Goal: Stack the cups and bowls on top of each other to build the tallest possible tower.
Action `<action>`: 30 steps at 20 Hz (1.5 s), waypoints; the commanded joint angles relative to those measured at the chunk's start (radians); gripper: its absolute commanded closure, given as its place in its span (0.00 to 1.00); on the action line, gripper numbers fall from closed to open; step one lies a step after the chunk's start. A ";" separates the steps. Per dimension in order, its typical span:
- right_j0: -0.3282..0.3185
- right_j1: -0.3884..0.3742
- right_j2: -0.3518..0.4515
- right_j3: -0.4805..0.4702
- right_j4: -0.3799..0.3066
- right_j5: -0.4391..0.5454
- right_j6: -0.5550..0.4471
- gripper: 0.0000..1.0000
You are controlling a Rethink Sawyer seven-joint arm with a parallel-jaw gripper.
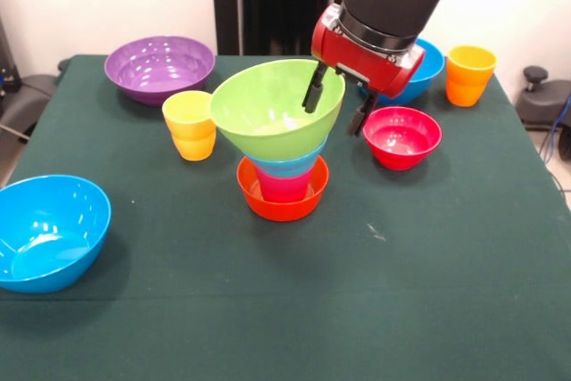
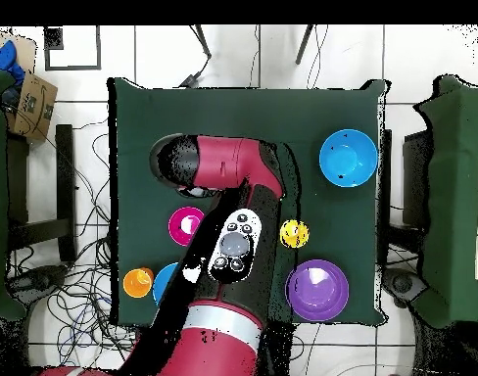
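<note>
Nearest to us in the front view sits a blue bowl (image 1: 49, 231) at the table's (image 1: 357, 310) near left corner, well apart from everything else; the overhead view shows it alone too (image 2: 347, 159).

Farther in, near the middle of the green cloth, we find the tower (image 1: 282, 144): an orange bowl (image 1: 282, 202) as base, a red-pink cup (image 1: 284, 186) standing in it, a light blue bowl (image 1: 287, 165) on that, and the lime green bowl (image 1: 277, 109) on top, tilted with its mouth toward us. The overhead view hides this stack completely under the arm.

The gripper (image 1: 336, 104) straddles the green bowl's right rim, one finger inside the bowl and one outside; the fingers stand apart, and we cannot tell whether they actually press the rim.

Just left of the tower stands the yellow cup (image 1: 189, 125), also seen from above (image 2: 294, 234). To the right sits the small red bowl (image 1: 401, 136), which shows from above as well (image 2: 186, 225).

At the far side we see the purple bowl (image 1: 160, 67) on the left, a second blue bowl (image 1: 426, 69) mostly behind the arm, and the orange cup (image 1: 469, 74) at the far right. From above, that second blue bowl shows only as a sliver (image 2: 166, 282) beside the orange cup (image 2: 138, 282).
</note>
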 commanded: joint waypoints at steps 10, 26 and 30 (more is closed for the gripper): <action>0.015 -0.012 0.064 0.011 0.014 0.118 0.104 0.00; 0.013 -0.097 0.037 -0.062 -0.020 0.268 0.039 0.00; -0.001 -0.129 0.056 -0.088 -0.012 0.316 0.020 0.00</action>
